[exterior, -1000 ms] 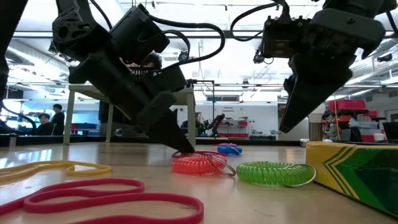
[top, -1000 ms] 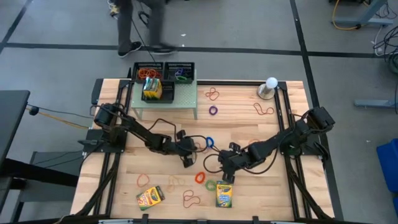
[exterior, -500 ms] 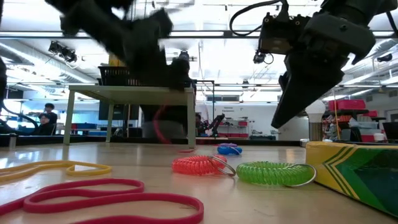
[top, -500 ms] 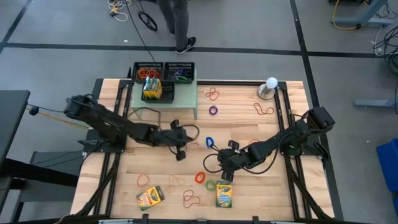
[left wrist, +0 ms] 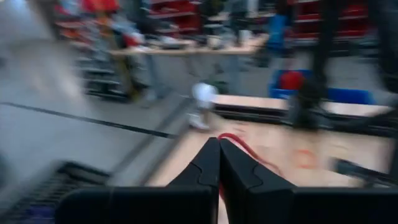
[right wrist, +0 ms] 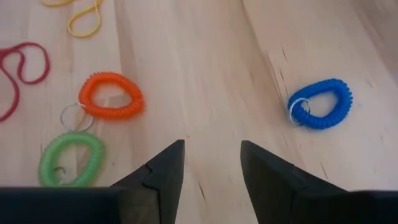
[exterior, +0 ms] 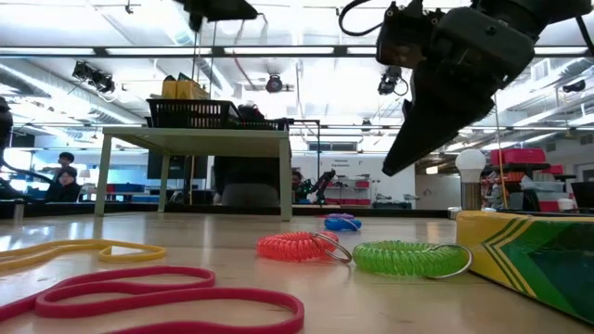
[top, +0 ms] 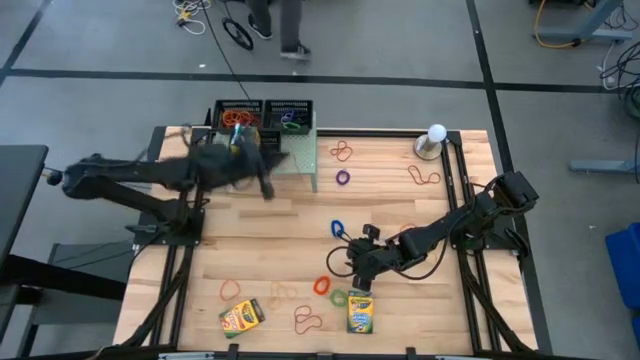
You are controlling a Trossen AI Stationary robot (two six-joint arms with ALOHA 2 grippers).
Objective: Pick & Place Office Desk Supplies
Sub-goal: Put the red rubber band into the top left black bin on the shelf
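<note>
Movement belongs to the left claw (left wrist: 219,163): it has swung from mid-desk to the mesh trays (top: 264,115) at the far-left corner, fingers pinched on a red rubber band (left wrist: 239,144), so a drop looks close. Right claw (right wrist: 211,165) waits mid-desk, fingers apart, near the orange coil (right wrist: 112,103) and blue coil (right wrist: 320,103).

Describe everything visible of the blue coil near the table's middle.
The blue coil is a springy, plastic-looking spiral loop with a small metal ring at one end. It lies flat on the bare wooden table, nothing touching it, ahead of the right gripper, whose fingers are open. The orange coil lies apart from it.
</note>
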